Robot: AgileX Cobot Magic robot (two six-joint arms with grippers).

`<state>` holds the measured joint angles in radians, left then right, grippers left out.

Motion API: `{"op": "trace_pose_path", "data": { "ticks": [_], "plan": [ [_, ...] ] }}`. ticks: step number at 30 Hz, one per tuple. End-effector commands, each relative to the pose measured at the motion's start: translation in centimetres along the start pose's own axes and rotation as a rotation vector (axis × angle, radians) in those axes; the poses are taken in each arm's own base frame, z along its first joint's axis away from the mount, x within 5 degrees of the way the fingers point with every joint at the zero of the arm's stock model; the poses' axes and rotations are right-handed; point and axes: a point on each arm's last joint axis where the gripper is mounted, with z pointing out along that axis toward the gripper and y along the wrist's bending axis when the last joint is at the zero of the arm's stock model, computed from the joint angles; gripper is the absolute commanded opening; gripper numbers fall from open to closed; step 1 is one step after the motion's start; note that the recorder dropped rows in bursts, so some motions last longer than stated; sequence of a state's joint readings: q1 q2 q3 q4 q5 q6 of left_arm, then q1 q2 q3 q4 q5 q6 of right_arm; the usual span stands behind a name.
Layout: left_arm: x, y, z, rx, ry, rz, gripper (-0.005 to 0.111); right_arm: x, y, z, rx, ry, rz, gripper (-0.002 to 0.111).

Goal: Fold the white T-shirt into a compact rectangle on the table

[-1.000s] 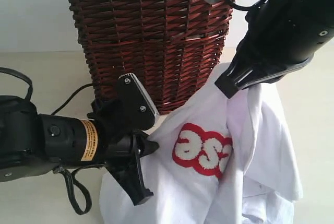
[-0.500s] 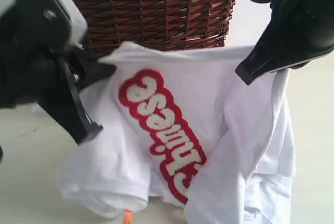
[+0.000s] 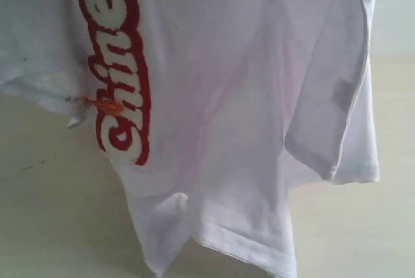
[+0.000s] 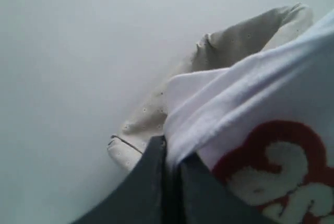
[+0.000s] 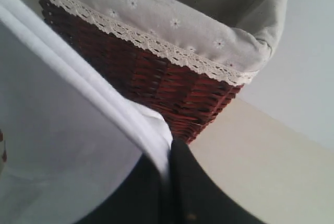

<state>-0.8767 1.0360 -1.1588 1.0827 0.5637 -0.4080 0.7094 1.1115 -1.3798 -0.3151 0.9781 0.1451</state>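
- Left claw: the jaws are pinched narrow on an edge of the white cotton short-sleeved T-shirt, close to the dark red wicker basket with a lace-trimmed beige liner.
- Right claw: the jaws are clamped narrow on a second, doubled edge of the same garment, just in front of the basket.
- Garment position: it hangs like a curtain in front of the basket, above the pale beige matte tabletop. The red-outlined fuzzy lettering runs vertically. Whether the lower hem touches the tabletop cannot be told.
- Probable reason for the hold: with the cloth held at two points, its own weight draws out creases before it is laid flat for folding.
- Change from half a second ago: the shirt then sagged low, with both arms and the basket visible. It is now raised and fills the exterior view, hiding all three.
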Motion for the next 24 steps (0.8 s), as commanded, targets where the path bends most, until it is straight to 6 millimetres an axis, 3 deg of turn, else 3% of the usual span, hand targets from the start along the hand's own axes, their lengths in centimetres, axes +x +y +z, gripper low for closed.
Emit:
{"op": "trace_pose_path", "data": {
  "ticks": [1, 8, 10, 17, 20, 24],
  "plan": [
    [1.6, 4.9, -4.7, -0.148, 0.238, -0.064, 0.0, 2.2, -2.7, -2.1, 0.196, 0.184, -0.036, 0.0],
    [3.0, 7.7, -9.4, -0.183, 0.437, -0.107, 0.0, 2.6, -2.9, -5.0, 0.154, 0.11, -0.007, 0.0],
    [3.4, 6.7, -9.3, -0.1, 0.461, -0.126, 0.0, 3.0, -2.5, -4.8, 0.115, 0.125, -0.022, 0.0],
    [4.4, 2.6, -5.1, 0.065, 0.6, -0.022, 0.0, 3.5, -1.0, -1.2, 0.027, 0.245, -0.058, 0.0],
    [4.3, 2.2, -5.4, 0.125, 0.594, -0.071, 0.0, 3.4, -0.1, -1.2, -0.067, 0.251, -0.072, 0.0],
    [3.6, 3.5, -7.9, 0.141, 0.515, -0.166, 0.0, 3.3, 0.2, -3.2, -0.154, 0.187, -0.072, 0.0]
  ]
}}
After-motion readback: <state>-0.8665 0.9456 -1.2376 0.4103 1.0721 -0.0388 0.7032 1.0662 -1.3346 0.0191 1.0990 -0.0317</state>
